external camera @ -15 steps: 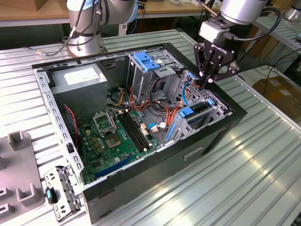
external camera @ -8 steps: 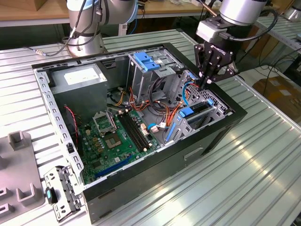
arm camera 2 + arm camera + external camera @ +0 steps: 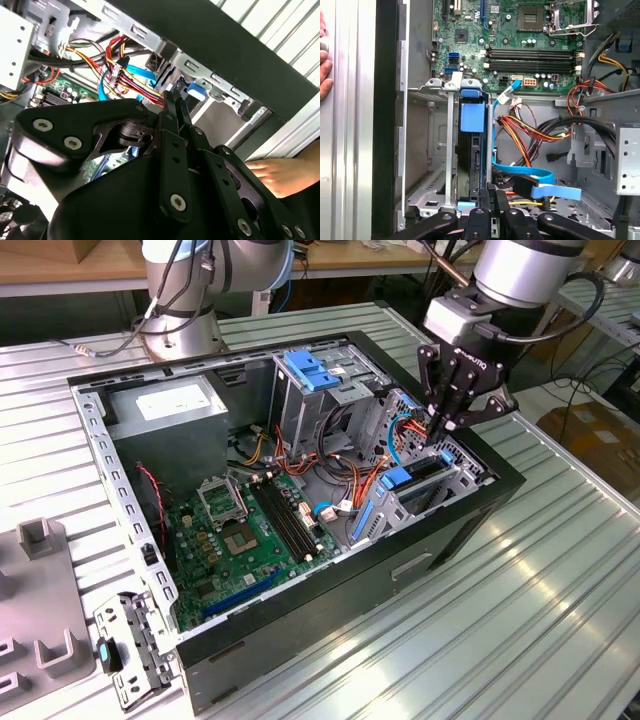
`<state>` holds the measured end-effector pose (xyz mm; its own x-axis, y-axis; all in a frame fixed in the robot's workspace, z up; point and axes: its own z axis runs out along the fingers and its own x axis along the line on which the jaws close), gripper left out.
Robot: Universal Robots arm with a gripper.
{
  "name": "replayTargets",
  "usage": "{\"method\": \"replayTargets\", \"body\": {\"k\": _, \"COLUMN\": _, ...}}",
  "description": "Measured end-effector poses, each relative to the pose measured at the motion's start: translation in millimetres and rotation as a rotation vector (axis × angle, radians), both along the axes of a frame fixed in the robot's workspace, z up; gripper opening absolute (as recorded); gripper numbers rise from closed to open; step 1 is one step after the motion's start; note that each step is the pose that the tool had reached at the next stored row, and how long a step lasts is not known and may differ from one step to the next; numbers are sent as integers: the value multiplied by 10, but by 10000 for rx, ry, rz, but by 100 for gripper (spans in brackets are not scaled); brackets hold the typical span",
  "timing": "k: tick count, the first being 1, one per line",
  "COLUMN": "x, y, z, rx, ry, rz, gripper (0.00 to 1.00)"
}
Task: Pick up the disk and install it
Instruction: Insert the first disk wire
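The disk [image 3: 476, 160] stands on edge in a slot of the metal drive bay [image 3: 427, 145] at the open computer case's corner. Its blue rail [image 3: 471, 117] sits at the bay's mouth. In the exterior view its blue rail [image 3: 405, 478] shows between the bay walls. My gripper [image 3: 440, 430] hangs just above that bay, at the exterior view's right. In both wrist views my gripper [image 3: 493, 192] [image 3: 177, 97] has its black fingers close together, nearly shut, most likely with something thin between them. The fingertips are right beside the disk's edge; I cannot tell whether they touch it.
Red, orange and blue cables [image 3: 530, 135] crowd the space beside the bay. A tall metal cage with a blue top [image 3: 315, 370] and a grey box with a white sticker [image 3: 165, 405] stand further in. A person's hand [image 3: 280, 172] rests outside the case wall.
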<state>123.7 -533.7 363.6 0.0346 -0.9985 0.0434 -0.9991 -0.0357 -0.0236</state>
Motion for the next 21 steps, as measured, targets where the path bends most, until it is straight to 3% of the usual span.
{"method": "replayTargets", "body": {"k": 3, "x": -24, "y": -56, "z": -34, "rx": 18, "ry": 0, "rz": 202, "gripper": 16}}
{"method": "replayTargets", "body": {"k": 5, "x": -44, "y": -60, "z": -52, "rx": 50, "ry": -55, "rz": 219, "gripper": 16}}
{"method": "replayTargets", "body": {"k": 9, "x": -51, "y": -61, "z": -75, "rx": 55, "ry": -89, "rz": 106, "gripper": 16}}
{"method": "replayTargets", "body": {"k": 13, "x": -73, "y": -65, "z": -88, "rx": 65, "ry": -96, "rz": 48, "gripper": 16}}
{"method": "replayTargets", "body": {"k": 17, "x": -74, "y": -102, "z": -113, "rx": 73, "ry": -96, "rz": 48, "gripper": 16}}
{"method": "replayTargets", "body": {"k": 18, "x": -74, "y": -118, "z": -143, "rx": 76, "ry": -96, "rz": 47, "gripper": 16}}
{"method": "replayTargets", "body": {"k": 21, "x": -84, "y": -119, "z": -161, "rx": 73, "ry": -96, "rz": -15, "gripper": 16}}
